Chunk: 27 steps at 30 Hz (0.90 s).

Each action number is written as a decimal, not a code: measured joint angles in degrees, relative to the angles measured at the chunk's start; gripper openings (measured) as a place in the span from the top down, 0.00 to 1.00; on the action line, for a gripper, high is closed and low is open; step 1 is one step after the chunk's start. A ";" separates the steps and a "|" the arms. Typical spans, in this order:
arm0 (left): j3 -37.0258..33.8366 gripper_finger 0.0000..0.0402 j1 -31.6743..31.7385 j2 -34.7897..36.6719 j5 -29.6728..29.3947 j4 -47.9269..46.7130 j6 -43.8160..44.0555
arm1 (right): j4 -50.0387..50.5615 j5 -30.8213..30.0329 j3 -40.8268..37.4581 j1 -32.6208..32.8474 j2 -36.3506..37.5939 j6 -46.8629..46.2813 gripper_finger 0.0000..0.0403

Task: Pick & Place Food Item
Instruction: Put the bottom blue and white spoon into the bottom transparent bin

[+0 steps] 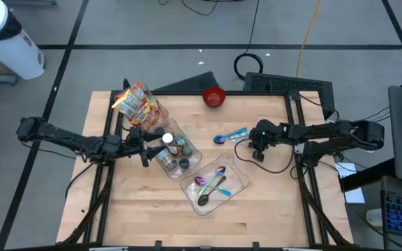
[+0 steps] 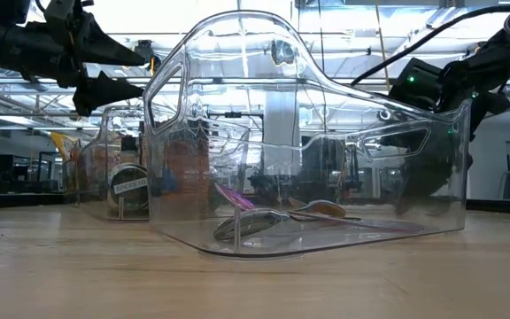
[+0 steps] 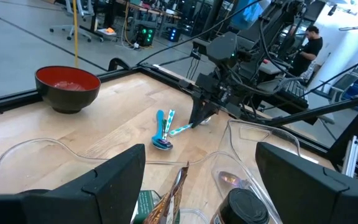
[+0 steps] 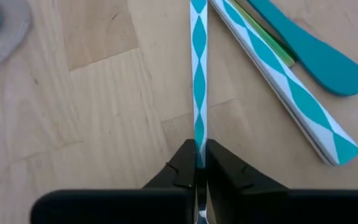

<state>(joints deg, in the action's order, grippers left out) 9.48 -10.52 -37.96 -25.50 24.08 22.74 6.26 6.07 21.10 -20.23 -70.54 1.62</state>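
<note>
Two clear plastic bins sit mid-counter (image 1: 138, 216), leaving bare pale wood along the near edge and down both sides. One bin (image 1: 173, 150), toward the left, holds jars and small cans; the other, the spoon bin (image 1: 215, 185), lies just right of it and nearer the front, with three shiny spoons (image 1: 211, 185) inside, two of their bowls iridescent and one plain dark. A crinkled snack bag (image 1: 138, 104) in yellow and orange lies at the far left, touching the jar bin's far end. One red bowl (image 1: 214, 97) with a dark outside stands at the far edge, well apart from everything else.

Between the bowl and the spoon bin, on open wood, lie the loose utensils (image 1: 230, 135): flat, slim pieces with a teal-and-white diamond pattern, and one plain teal handle with a rounded end. The right wrist view shows at least four.

The right gripper (image 4: 199, 163) is low over the counter at the right end of that cluster, its jaws clenched on the tip of one patterned handle (image 4: 198, 74), which runs straight out from between them. The other pieces lie just beside it, fanning away.

The left gripper (image 1: 145, 148) hovers over the jar bin's left end, jaws spread wide and grasping nothing.
</note>
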 joint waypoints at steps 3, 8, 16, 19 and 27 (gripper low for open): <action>0.00 0.22 0.00 0.00 0.00 0.00 0.00 | -0.64 0.06 -0.04 0.00 -0.02 -3.51 0.97; 0.01 0.22 0.00 0.00 0.00 0.00 0.01 | -3.71 -0.21 -0.15 0.45 1.25 -7.18 0.98; 0.00 0.22 -0.02 0.00 0.00 0.02 0.00 | -11.42 0.38 -0.23 2.78 10.59 -9.55 0.99; 0.01 0.22 -0.02 0.00 0.00 0.02 0.01 | -15.62 0.37 -0.26 4.55 13.68 -10.61 0.99; 0.02 0.22 -0.02 0.00 0.00 0.02 0.00 | -34.11 0.24 -0.20 12.20 15.86 -13.38 0.99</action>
<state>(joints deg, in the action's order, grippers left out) 9.50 -10.54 -37.95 -25.50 24.10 22.74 -27.85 6.30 20.91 -8.03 -54.68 -11.76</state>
